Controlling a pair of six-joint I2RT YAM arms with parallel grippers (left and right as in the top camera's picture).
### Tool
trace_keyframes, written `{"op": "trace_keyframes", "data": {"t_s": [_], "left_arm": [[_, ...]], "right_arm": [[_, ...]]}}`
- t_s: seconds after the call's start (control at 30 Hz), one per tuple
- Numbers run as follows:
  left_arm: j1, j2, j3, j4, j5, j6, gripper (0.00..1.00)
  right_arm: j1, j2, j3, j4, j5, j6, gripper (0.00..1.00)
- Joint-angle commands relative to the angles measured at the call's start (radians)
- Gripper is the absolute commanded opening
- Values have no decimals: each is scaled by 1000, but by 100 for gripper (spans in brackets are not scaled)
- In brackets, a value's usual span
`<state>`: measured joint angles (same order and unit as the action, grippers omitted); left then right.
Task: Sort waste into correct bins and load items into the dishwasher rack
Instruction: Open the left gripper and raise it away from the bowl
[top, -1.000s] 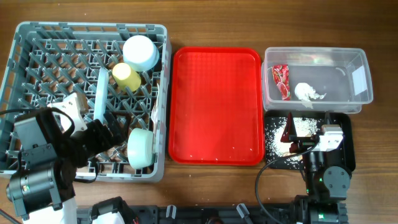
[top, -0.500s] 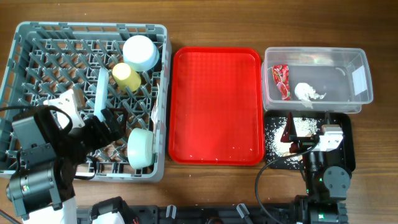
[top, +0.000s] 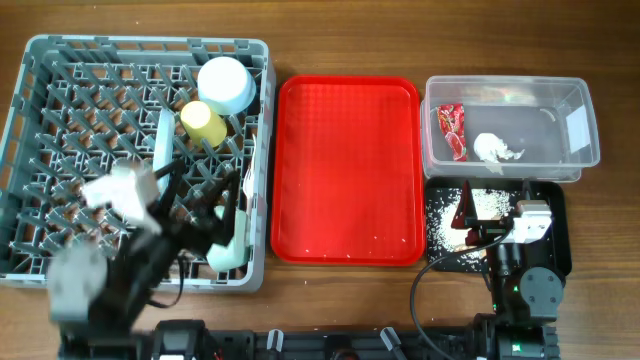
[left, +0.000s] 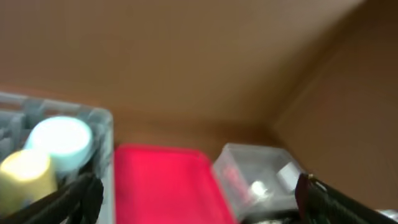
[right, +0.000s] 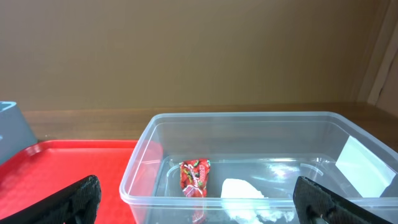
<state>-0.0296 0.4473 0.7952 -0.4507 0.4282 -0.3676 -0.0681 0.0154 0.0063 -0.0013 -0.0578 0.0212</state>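
Observation:
The grey dishwasher rack (top: 40, 60) holds a pale blue small bowl (top: 225, 84), a yellow cup (top: 203, 122), a pale blue plate on edge (top: 161, 150), a mint green bowl (top: 228, 240) and white cutlery (top: 247, 178). My left gripper (top: 203, 205) is blurred over the rack's front right; in the left wrist view it (left: 199, 186) is open and empty. The clear tub (top: 560, 100) holds the red wrapper (top: 452, 130) and white tissue (top: 497, 148). Rice scraps (top: 440, 215) lie in the black tray (top: 555, 200). My right gripper (top: 466, 215) hovers over that tray, open and empty (right: 196, 186).
The red serving tray (top: 347, 170) lies between the rack and the two bins, with a few crumbs at its front edge. In the right wrist view the wrapper (right: 194, 177) and tissue (right: 242, 190) show through the tub wall (right: 143, 162).
My left arm has swung fast, rightward and upward, and is motion-blurred now. The rack's contents and my right arm have not moved.

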Motion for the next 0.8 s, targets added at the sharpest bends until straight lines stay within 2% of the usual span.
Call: {"op": "trace_keyframes", "data": {"t_s": [0.0, 0.07, 0.2, 0.37, 0.57, 0.77], "left_arm": [[-41, -108, -112, 154, -102, -103, 100], [-40, -156, -156, 211, -183, -146, 100], [-39, -248, -247, 238, -325, -150, 100], [-27, -327, -379, 338, -420, -162, 100], [3, -392, -575, 546, -430, -173, 100], [3, -444, -692, 576, -443, -173, 100]], "right_arm": [[-4, -12, -1, 3, 14, -14, 100], [-4, -12, -1, 3, 14, -15, 100], [-4, -12, -1, 3, 14, -14, 100], [-4, -12, -1, 3, 14, -14, 100], [-4, -12, -1, 3, 14, -14, 100], [-4, -12, -1, 3, 13, -14, 100]]}}
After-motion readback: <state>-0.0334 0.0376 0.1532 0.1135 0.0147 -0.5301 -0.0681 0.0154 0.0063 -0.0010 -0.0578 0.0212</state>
